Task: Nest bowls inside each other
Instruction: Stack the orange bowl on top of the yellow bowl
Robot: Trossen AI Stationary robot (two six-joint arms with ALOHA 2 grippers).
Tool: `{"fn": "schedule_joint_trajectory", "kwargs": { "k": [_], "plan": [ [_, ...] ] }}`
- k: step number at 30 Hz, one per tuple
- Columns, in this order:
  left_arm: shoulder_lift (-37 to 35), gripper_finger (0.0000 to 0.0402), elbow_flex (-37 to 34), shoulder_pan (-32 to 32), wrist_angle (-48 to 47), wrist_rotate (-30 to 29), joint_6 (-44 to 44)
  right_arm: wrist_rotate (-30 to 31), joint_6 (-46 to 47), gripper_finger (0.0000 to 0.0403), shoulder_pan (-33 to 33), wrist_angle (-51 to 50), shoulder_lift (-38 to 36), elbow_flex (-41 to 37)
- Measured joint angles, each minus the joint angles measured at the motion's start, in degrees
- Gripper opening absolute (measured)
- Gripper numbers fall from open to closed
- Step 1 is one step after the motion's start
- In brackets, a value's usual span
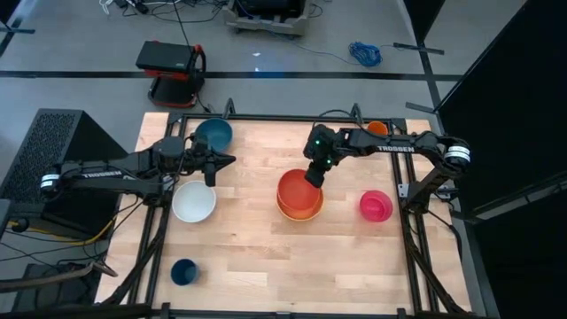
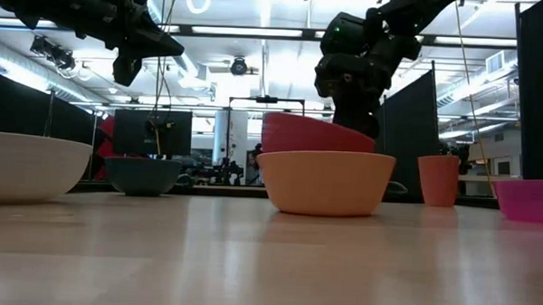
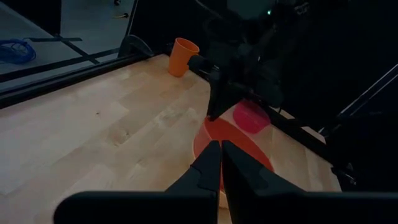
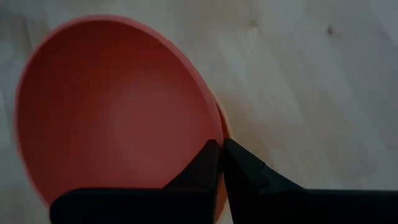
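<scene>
High view: red bowl (image 1: 297,189) sits inside orange bowl (image 1: 301,209) near table centre, but offset toward the table's far edge, not concentric. Using that stack as landmark: pink bowl (image 1: 376,206) lies well off to its right-arm side, white bowl (image 1: 194,202) well off to its left-arm side, teal-blue bowl (image 1: 213,134) beyond the white one toward the far edge. Right gripper (image 1: 314,176) is at the stack's far rim, jaws closed, red bowl's rim pinched between them. Left gripper (image 1: 228,160) hangs between teal-blue bowl and white bowl, jaws closed on nothing, idle. Low view: red bowl tilted in orange bowl, one side riding high, w/ right gripper above and behind it. Risk, imo: red isn't seated, so any bump could rock it or drag the orange one sideways. Left wrist view: left fingers pressed together, pointing at the stack; the right arm looms over it, small orange cup (image 3: 182,57) beyond near the far rail. Risk: left arm joining the right at the stack = collision. Right wrist view: closed right fingertips pinch the red rim where a sliver of orange rim shows. Risk: shut jaws hold red by its rim, so a nudge may tip red out rather than settle it. 3 bowls not yet nested; wrong size order would jam the stack.
</scene>
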Motion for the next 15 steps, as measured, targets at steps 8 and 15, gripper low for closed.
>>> {"fn": "schedule_joint_trajectory", "kwargs": {
  "k": [8, 15],
  "plan": [
    [0.01, 0.0001, 0.00, 0.00, 0.00, 0.00, -0.09, -0.39, -1.33, 0.0000, -0.85, -2.53, 0.00, 1.64],
    [-0.01, 0.0001, 0.00, 0.00, 0.00, 0.00, -0.11, -0.34, -1.66, 0.0000, -0.91, -2.89, 0.00, 1.71]
  ]
}}
